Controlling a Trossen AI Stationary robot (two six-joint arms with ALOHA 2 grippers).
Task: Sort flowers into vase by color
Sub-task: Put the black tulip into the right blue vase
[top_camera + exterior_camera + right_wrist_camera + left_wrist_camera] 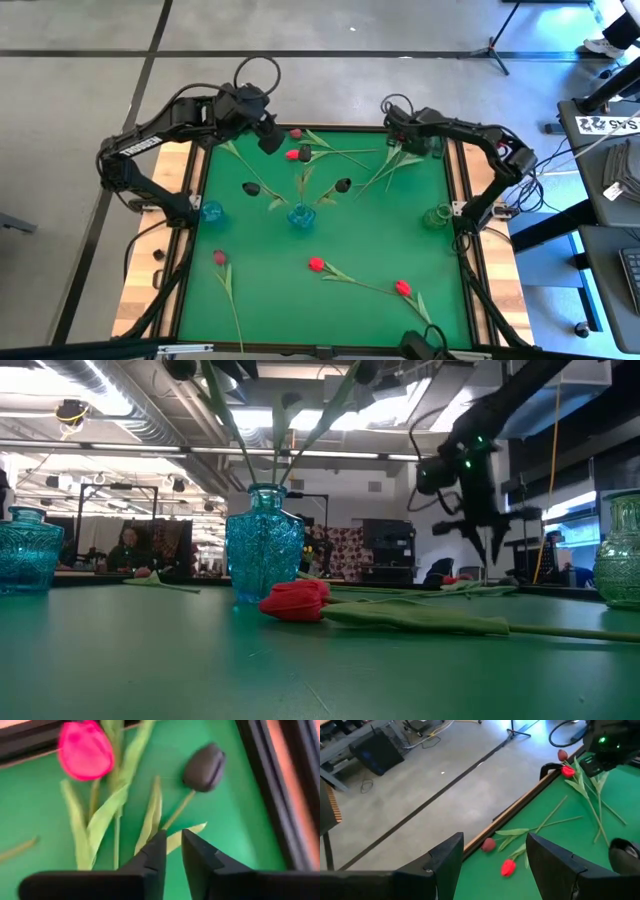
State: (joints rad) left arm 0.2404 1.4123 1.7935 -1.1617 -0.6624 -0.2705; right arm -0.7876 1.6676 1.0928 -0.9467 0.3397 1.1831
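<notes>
The left tool (268, 135) hangs at about eleven o'clock over the green worktop (380, 240), its fingers (447, 862) about half open and empty; its wrist view looks past them to a maroon tulip (488, 844) and a red tulip (508, 867) lying against the far rim. On the worktop's left edge, near nine o'clock, stands a blue vase (211, 211), and below it at seven o'clock lies a pink tulip (219, 257). The centre vase (299, 215), also blue, holds dark tulips (342, 185) whose stems fan upward. Toward six o'clock a red tulip (316, 264) lies flat, and another red one (403, 288) rests at five o'clock. At the far right corner, near one o'clock, the right tool (408, 140) hovers low over a small pile of stems, its fingers (152, 855) nearly together with only a thin gap and nothing between them; just beyond their tips lie a dark tulip (204, 767) and a bright pink-red tulip (85, 750). A green vase (436, 216) stands at three o'clock.
</notes>
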